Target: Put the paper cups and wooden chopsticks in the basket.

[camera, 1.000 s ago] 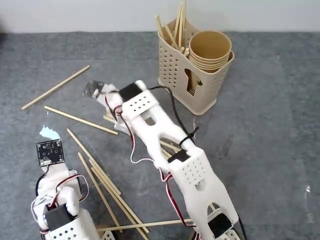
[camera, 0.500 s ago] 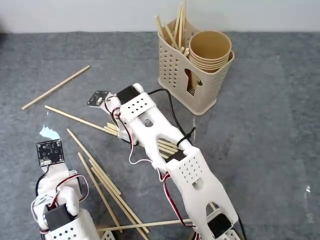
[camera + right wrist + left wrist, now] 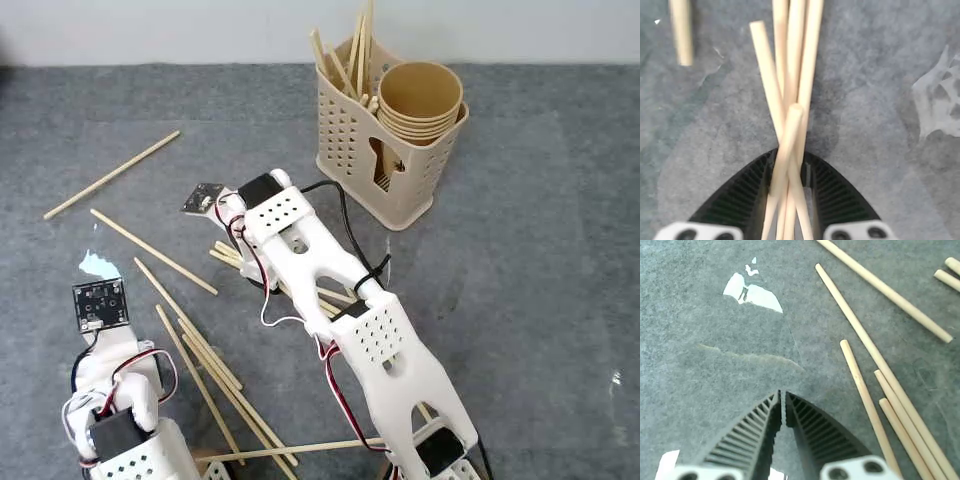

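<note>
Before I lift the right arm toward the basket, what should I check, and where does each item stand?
1. Right gripper shut on chopstick bundle: ok.
2. Bundle lying parallel: not ok, one stick crosses the others.
3. Every stick firmly pinched: cannot tell.
4. Basket upright, paper cups inside: ok.
5. Left gripper shut, empty, away from the bundle: ok.

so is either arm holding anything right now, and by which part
The right gripper grips a bundle of wooden chopsticks partway along their shafts, jaws either side. The left gripper holds nothing.
</note>
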Controlling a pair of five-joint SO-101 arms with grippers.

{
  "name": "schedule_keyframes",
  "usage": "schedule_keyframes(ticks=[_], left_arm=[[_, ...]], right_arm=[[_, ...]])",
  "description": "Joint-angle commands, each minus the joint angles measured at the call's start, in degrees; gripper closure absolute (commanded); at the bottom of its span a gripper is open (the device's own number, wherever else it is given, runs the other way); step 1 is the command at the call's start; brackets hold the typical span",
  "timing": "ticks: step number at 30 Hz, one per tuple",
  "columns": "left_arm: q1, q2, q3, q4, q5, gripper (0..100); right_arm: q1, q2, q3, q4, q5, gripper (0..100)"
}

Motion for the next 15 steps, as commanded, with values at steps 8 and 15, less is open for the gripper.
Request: schedule_keyframes(ticks=[8, 15], left_arm=[[0.3, -1.0, -0.5, 0.2, -0.2, 99], [0.3, -1.0, -0.5, 0.2, -0.2, 99]], right_arm=[[0.4, -10.0, -1.7, -0.9, -0.1, 99.1], [0.4, -21.4, -1.7, -1.5, -0.3, 99.1]])
